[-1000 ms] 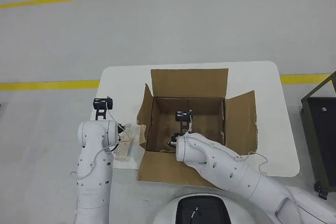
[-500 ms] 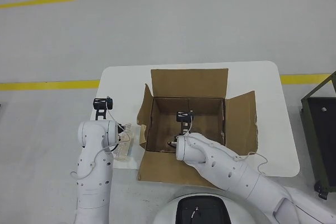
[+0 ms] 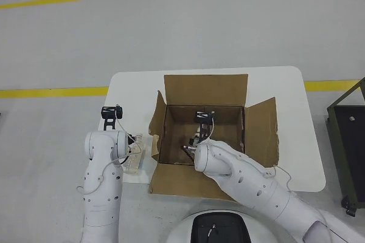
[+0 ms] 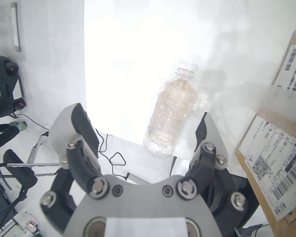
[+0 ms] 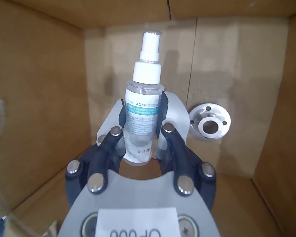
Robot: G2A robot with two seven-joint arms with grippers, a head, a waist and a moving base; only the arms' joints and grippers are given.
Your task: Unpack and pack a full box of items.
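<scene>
Two end effectors need your attention at this step. The right end effector is closed on the lower body of the spray bottle, jaws pressed against the label on both sides, nozzle end pointing away from the wrist. It holds the bottle inside the box, which stands in the middle of the table. A metal flange lies on the box floor just beside the held bottle.

The left end effector hovers with its jaws wide apart and nothing in them. It hangs over a water bottle that lies on its side on the table, between the box and the table's left edge.

With one item already lying outside, the step in hand is probably lifting the spray bottle out, though you cannot tell this for certain.

To do it well:

1. Raise the bottle straight up until its nozzle stands above the box walls and flaps.
2. Keep the grip on the label zone; the round, smooth body may slip or rotate.
3. Avoid knocking the flange.
4. Set the bottle down on bare table, apart from the water bottle.
</scene>
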